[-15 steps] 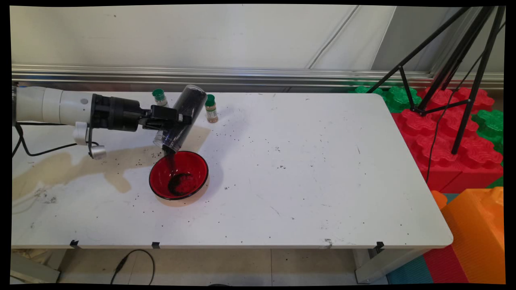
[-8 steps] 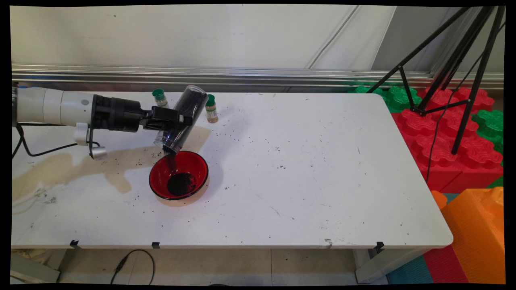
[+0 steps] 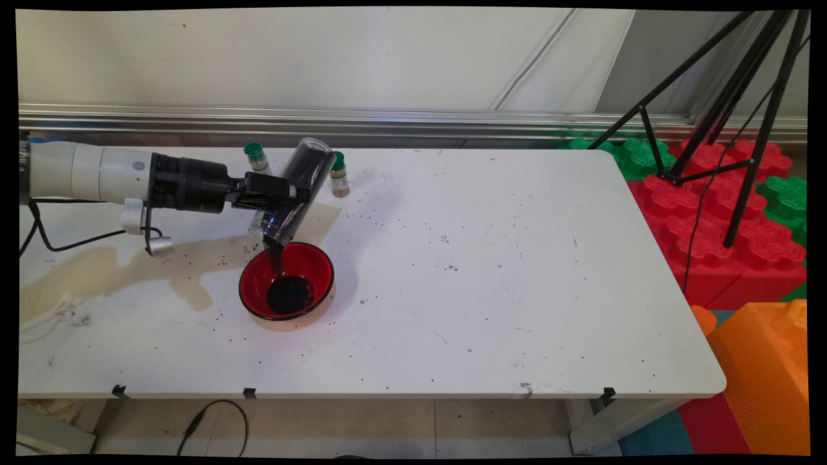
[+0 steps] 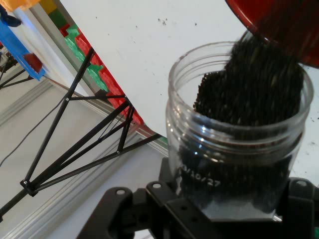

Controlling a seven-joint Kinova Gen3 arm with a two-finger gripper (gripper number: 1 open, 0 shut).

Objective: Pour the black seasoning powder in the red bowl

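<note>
My gripper [image 3: 287, 194] is shut on a clear plastic jar [image 3: 294, 190] filled with black grains. The jar is tipped mouth-down to the lower left, and a thin stream of grains runs from its mouth into the red bowl [image 3: 316, 258] just below. A dark heap of grains [image 3: 291, 295] lies in the bottom of the bowl. In the hand view the jar [image 4: 239, 149] fills the right side with its open mouth turned away, grains sliding over the lip toward the bowl's red rim [image 4: 279, 30]. The black linkage grips the jar's middle.
Two small green-capped spice bottles [image 3: 256, 157] [image 3: 338, 174] stand behind the jar near the table's far edge. The arm's tan shadow [image 3: 129, 268] and scattered black grains mark the white table [image 3: 517, 271]. A black tripod [image 3: 723, 116] and red, green and orange foam blocks [image 3: 730, 213] stand past the right edge.
The jar has barely moved. The heap of grains in the bowl has grown from a thin ring to a fuller dark mound.
</note>
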